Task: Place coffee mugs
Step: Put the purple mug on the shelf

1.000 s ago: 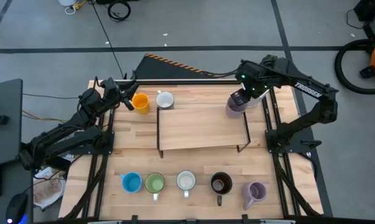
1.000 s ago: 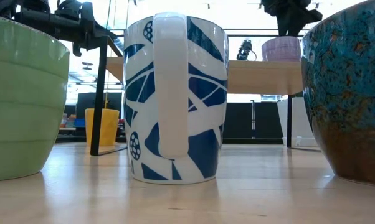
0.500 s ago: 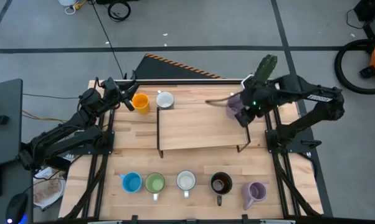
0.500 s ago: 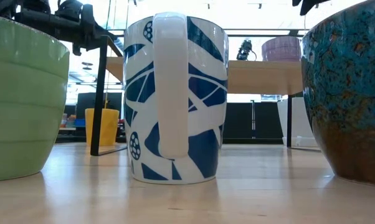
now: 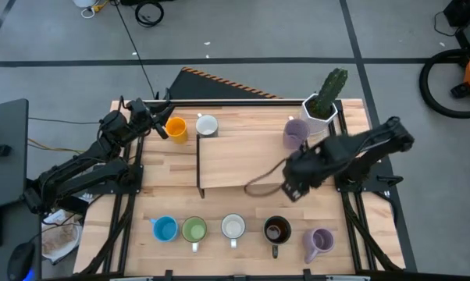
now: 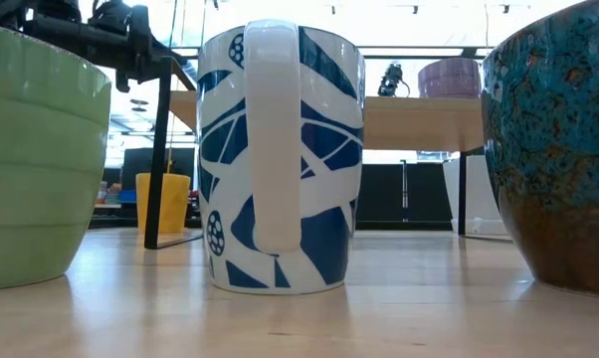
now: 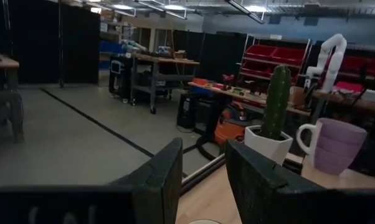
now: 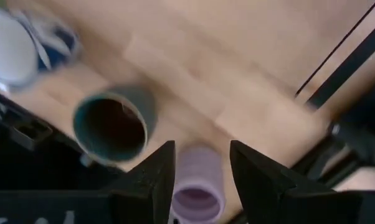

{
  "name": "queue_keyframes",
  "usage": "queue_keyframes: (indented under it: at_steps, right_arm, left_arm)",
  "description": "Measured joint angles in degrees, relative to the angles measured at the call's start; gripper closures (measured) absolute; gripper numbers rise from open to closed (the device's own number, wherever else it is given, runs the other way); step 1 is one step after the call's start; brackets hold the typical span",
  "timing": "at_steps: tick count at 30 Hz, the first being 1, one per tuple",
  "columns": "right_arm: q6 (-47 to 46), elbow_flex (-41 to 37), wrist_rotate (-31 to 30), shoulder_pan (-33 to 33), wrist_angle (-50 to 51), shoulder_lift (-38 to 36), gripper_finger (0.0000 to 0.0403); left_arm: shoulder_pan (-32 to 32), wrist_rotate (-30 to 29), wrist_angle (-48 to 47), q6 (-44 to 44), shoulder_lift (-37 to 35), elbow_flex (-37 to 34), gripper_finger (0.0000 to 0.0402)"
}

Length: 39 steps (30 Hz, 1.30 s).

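Overhead, no readable writing shows on any mug or on the arms. A wooden shelf (image 5: 254,160) on dark legs stands in the middle of the bench (image 5: 165,187) and serves as the landmark.

On the shelf's far right corner sits a lilac mug (image 5: 295,133), ribbed and pale, handle turned toward the cactus pot (image 5: 322,106) just beside it. Off the shelf's far left corner stand an orange mug (image 5: 176,129) and a plain white mug (image 5: 207,126), close together.

Along the bench edge in front of the shelf runs a row of five: a blue mug (image 5: 165,229), a green mug (image 5: 194,229), a white mug with a dark blue leaf pattern (image 5: 233,226), a dark brown mug (image 5: 276,229) with a speckled teal glaze, and a second lilac mug (image 5: 321,241).

The right claw (image 5: 291,190) hangs over the shelf's front right corner, above the brown and lilac mugs, fingers parted and carrying nothing. The left claw (image 5: 162,123) waits beside the orange mug, off the shelf's far left corner, its fingers spread apart and empty.
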State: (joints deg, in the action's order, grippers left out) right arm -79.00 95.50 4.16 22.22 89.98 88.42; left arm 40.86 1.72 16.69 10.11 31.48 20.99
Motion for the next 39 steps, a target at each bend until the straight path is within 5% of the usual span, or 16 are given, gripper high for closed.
queue_keyframes:
  at_steps: [12, 24, 39]
  right_arm:
    - [-17.82, 0.0, 9.24, 10.93, -3.63, 8.06, 0.0259]
    - [-42.9, -9.39, 8.09, 20.42, -17.99, 7.99, 0.0263]
    - [-49.48, -20.92, 9.34, 21.95, -30.04, 7.98, 0.0259]
  left_arm:
    - [0.0, 0.0, -1.86, 4.68, 0.0, 0.0, 0.0274]
    - [-0.01, -0.01, -0.54, 5.31, 0.0, 0.0, 0.0274]
    - [0.0, -0.04, -0.16, 5.11, 0.0, 0.0, 0.0274]
